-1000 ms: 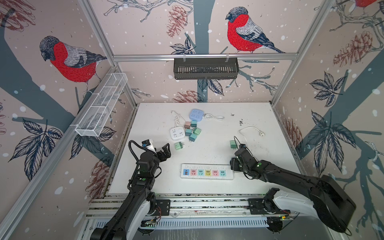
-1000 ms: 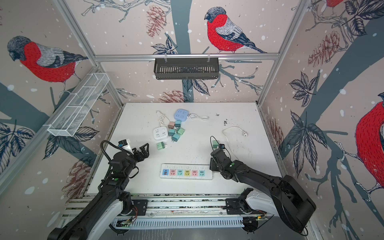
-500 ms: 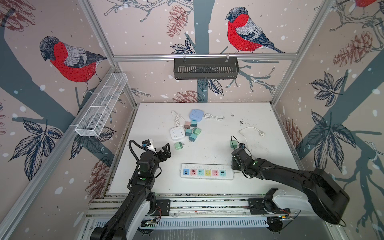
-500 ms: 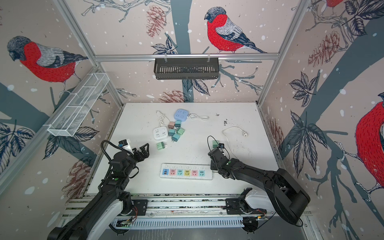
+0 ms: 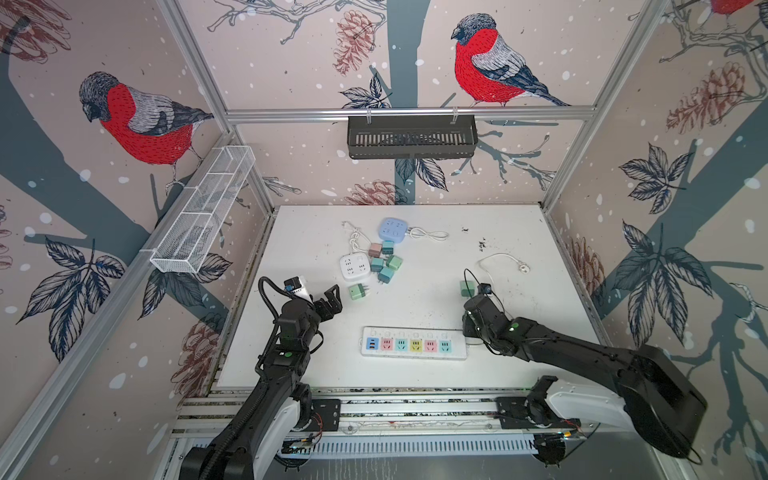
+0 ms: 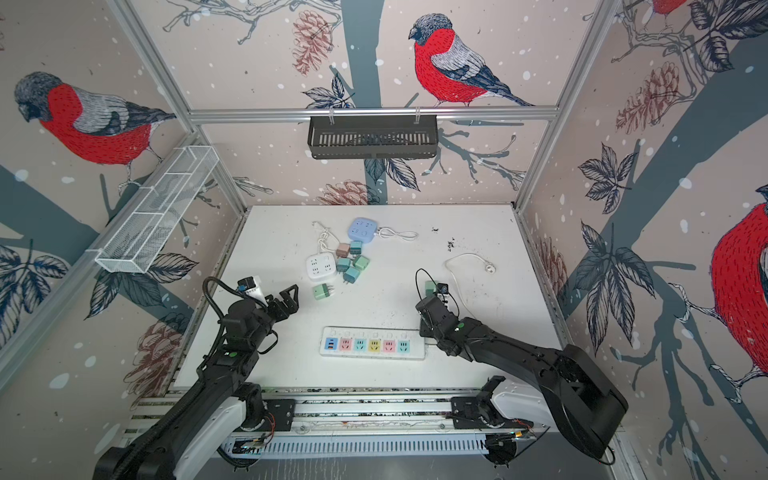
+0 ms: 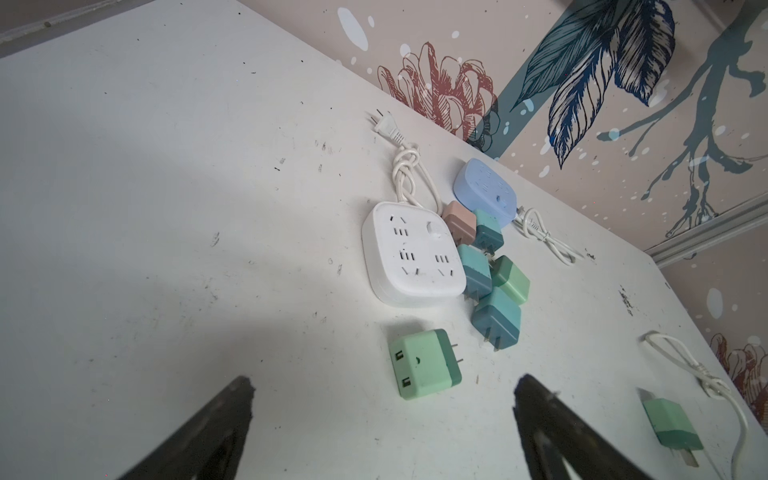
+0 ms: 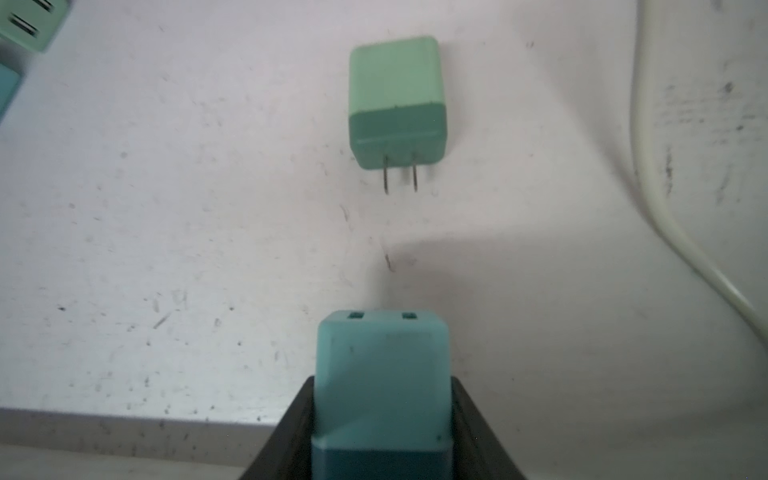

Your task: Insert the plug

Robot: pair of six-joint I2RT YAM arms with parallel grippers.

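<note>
In both top views the six-outlet power strip (image 5: 413, 332) (image 6: 372, 332) lies near the front edge of the white table (image 5: 436, 386), at about 6 o'clock. The right gripper (image 5: 469, 328) sits at the strip's 3 o'clock end; its jaws are hidden under the wrist here. A green plug (image 5: 466, 288) (image 6: 430, 286) lies apart from it at its 12 o'clock, beside a white cable (image 5: 498, 257). The left gripper (image 5: 330, 299) (image 6: 289, 297) is at the table's 8 o'clock with its jaws spread wide and nothing between them. At its 2 o'clock lies a light-green USB adapter (image 5: 357, 291). At 11 o'clock from the strip, a white socket block (image 5: 354, 266), a blue socket block (image 5: 392, 228) and a cluster of small plugs sit close together.

In the left wrist view the left gripper (image 7: 384, 384) has both fingers well apart, above the table. The light-green USB adapter (image 7: 419, 363) lies just beyond them, untouched.

In the right wrist view the right gripper (image 8: 382, 382) is clamped on a teal plug (image 8: 382, 353), a finger pressed on each side and its two USB slots facing outward. The green plug (image 8: 397, 91) lies ahead on the table, prongs pointing back towards the gripper.
</note>
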